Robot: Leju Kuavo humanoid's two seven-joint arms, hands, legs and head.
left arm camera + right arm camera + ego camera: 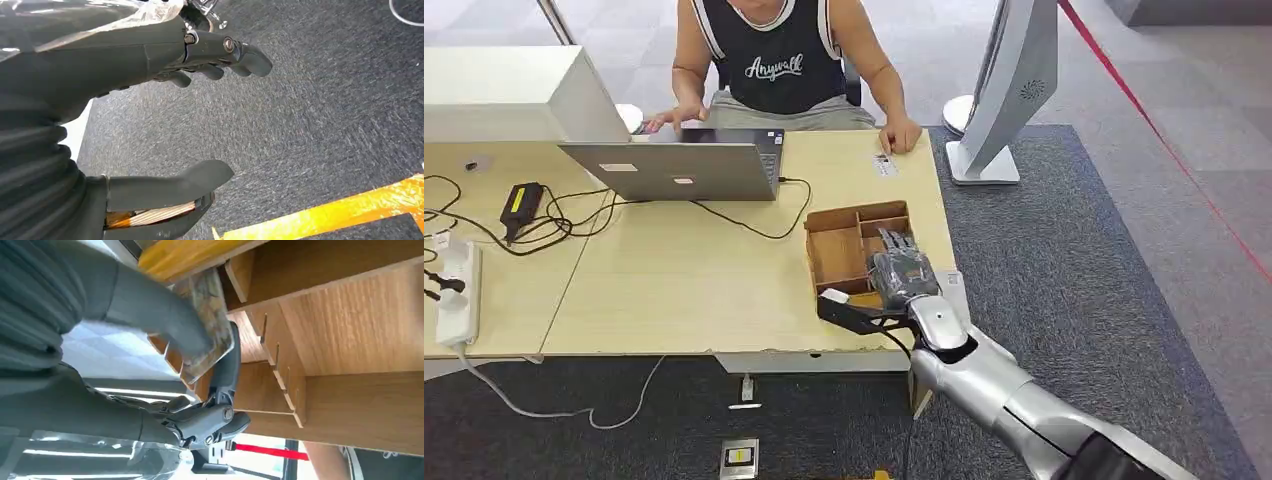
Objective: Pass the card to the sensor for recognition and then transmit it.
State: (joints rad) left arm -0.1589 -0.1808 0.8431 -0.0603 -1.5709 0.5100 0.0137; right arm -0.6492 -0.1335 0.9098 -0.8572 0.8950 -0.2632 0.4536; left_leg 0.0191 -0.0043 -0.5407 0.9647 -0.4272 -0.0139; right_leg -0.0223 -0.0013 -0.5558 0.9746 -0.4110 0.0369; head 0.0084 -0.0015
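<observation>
the left hand (pixel 200 60) hangs empty over the carpet, fingers apart. the right hand (pixel 902 272) reaches into the wooden box (pixel 839 250) at the counter (pixel 684 280) edge and pinches the card (pixel 210 320) between thumb and finger. the release step looks underway; next it likely must let the card drop into the box.

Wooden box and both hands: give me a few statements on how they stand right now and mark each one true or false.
1. The right hand is over the wooden box. True.
2. The right hand pinches a card between thumb and fingers. True.
3. The left hand holds a card. False: it holds nothing, its fingers apart above grey carpet.
4. The wooden box sits on the floor. False: it stands on the table, near its right edge.
5. The laptop lies inside the wooden box. False: it stands apart on the table, in front of the person.
</observation>
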